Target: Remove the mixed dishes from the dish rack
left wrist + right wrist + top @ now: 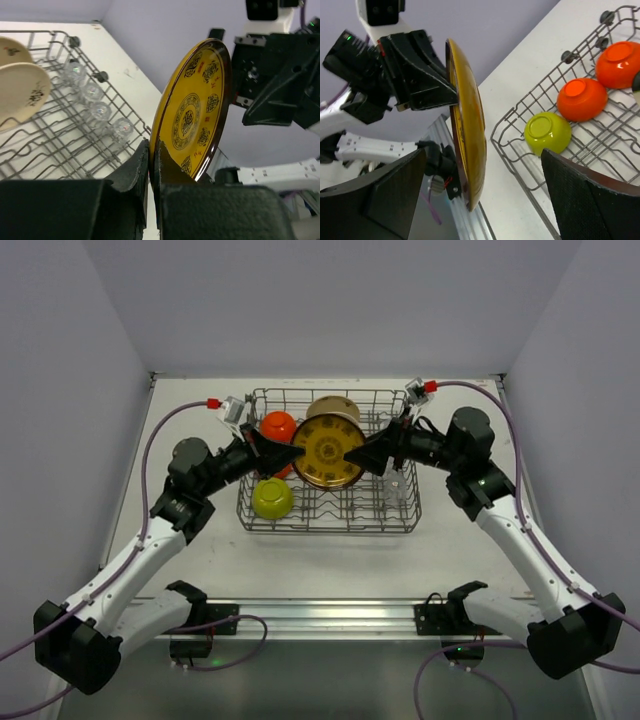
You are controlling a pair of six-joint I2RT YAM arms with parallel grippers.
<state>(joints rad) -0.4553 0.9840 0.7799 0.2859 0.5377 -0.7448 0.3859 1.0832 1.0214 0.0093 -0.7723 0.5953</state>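
A yellow plate point(328, 450) with a dark brown pattern hangs face up above the dish rack point(330, 530). My left gripper point(298, 453) is shut on its left rim. In the left wrist view the gripper point(152, 150) pinches the plate point(192, 110) edge-on. My right gripper point(355, 453) is at the plate's right rim, open. In the right wrist view its fingers point(395, 195) stand wide apart on either side of the plate point(470, 130) without touching it. In the rack lie two orange bowls point(581, 99) point(620, 57) and a yellow-green bowl point(547, 132), all upside down.
Several small clear glasses point(92, 92) stand in a row along the rack's right side point(395, 490). Two beige plates point(22, 90) stand at the back of the rack, one seen from above point(333, 408). The arm bases and a metal rail point(320, 615) run along the near table edge.
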